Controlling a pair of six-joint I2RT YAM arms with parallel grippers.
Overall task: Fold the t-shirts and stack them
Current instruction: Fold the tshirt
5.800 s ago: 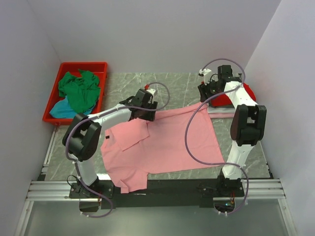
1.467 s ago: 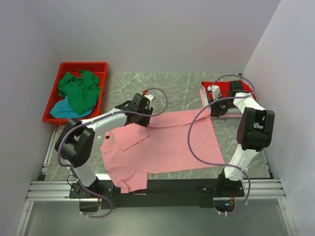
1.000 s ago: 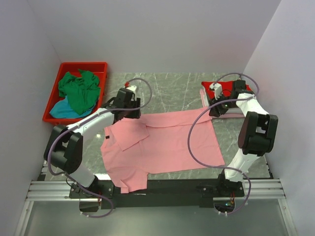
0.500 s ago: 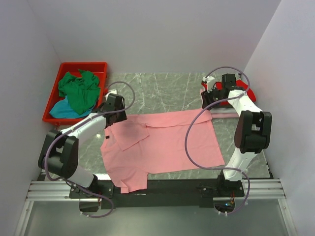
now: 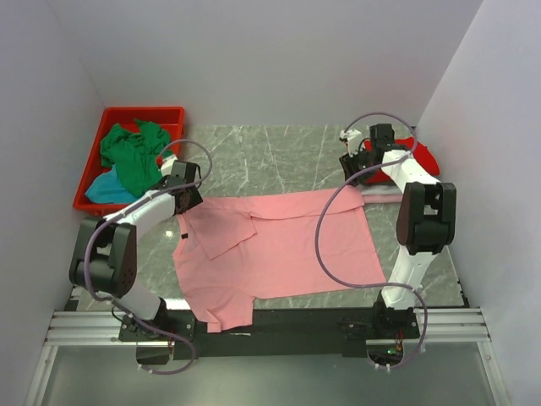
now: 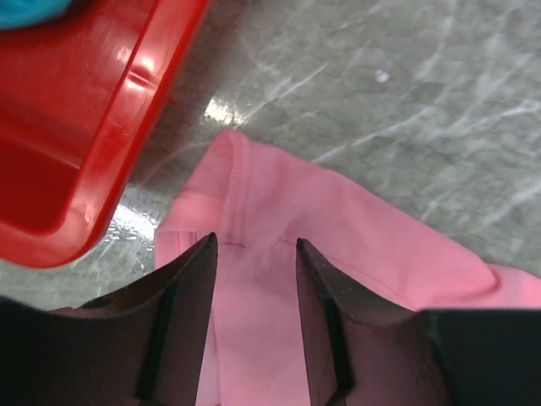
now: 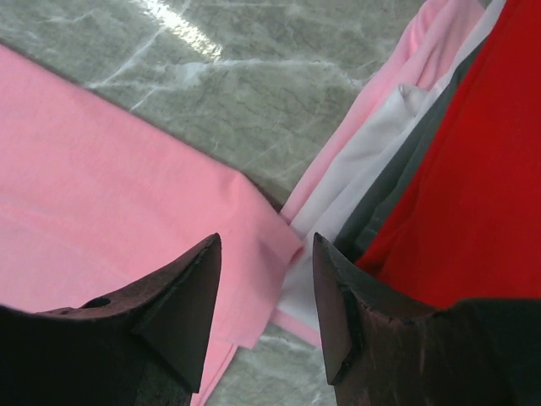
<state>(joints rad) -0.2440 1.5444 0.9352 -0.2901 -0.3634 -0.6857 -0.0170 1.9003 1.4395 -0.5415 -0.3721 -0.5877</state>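
Note:
A salmon pink t-shirt (image 5: pixel 283 245) lies spread flat on the marble table, with one sleeve folded in on its left half. My left gripper (image 5: pixel 184 196) hovers open over the shirt's far left corner (image 6: pixel 254 203); its fingers (image 6: pixel 190 296) straddle the cloth without pinching it. My right gripper (image 5: pixel 353 173) is open above the shirt's far right corner (image 7: pixel 254 228). That corner lies against a stack of folded t-shirts (image 5: pixel 410 156) with a red one (image 7: pixel 473 169) on top and pale pink (image 7: pixel 406 59) lower down.
A red plastic bin (image 5: pixel 144 111) at the far left holds a crumpled green t-shirt (image 5: pixel 135 156) over a teal one (image 5: pixel 106 188). Its rim (image 6: pixel 127 127) sits just left of my left gripper. Grey walls close in on both sides.
My left gripper has swung left along the shirt's far edge to its corner by the bin. My right gripper has barely moved and is still beside the stack.

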